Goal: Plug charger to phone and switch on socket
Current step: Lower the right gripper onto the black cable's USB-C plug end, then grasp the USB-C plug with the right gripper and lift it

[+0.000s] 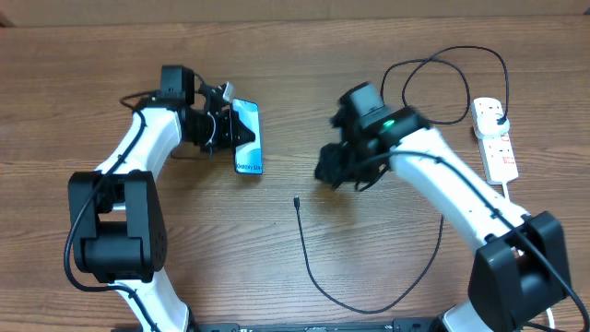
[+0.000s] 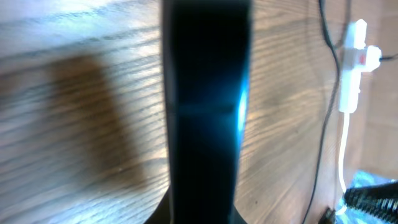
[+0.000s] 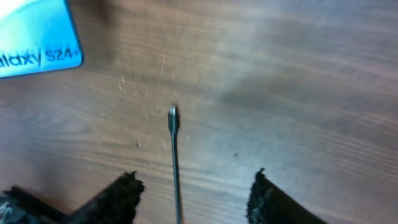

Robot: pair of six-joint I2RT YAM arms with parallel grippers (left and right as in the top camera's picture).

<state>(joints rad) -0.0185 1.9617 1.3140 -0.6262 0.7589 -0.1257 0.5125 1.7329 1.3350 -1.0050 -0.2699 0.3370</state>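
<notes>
The phone [image 1: 247,136] lies left of centre, blue screen lit. My left gripper [image 1: 219,129] is shut on its left edge. In the left wrist view the phone [image 2: 205,112] fills the middle as a dark slab coming out of the jaws. The charger's connector tip [image 1: 297,201] lies on the table; its black cable loops round to the plug in the socket [image 1: 495,138] at the far right. My right gripper [image 1: 334,172] hovers open. In the right wrist view the cable [image 3: 176,168] runs between the open fingers [image 3: 196,186], with the tip [image 3: 173,118] ahead and the phone's corner [image 3: 37,37] top left.
The socket's thick white cord [image 1: 513,195] runs toward the front right. The socket [image 2: 354,68] and the black cable [image 2: 323,124] show at the right of the left wrist view. The cable's loop [image 1: 369,309] lies near the table's front edge.
</notes>
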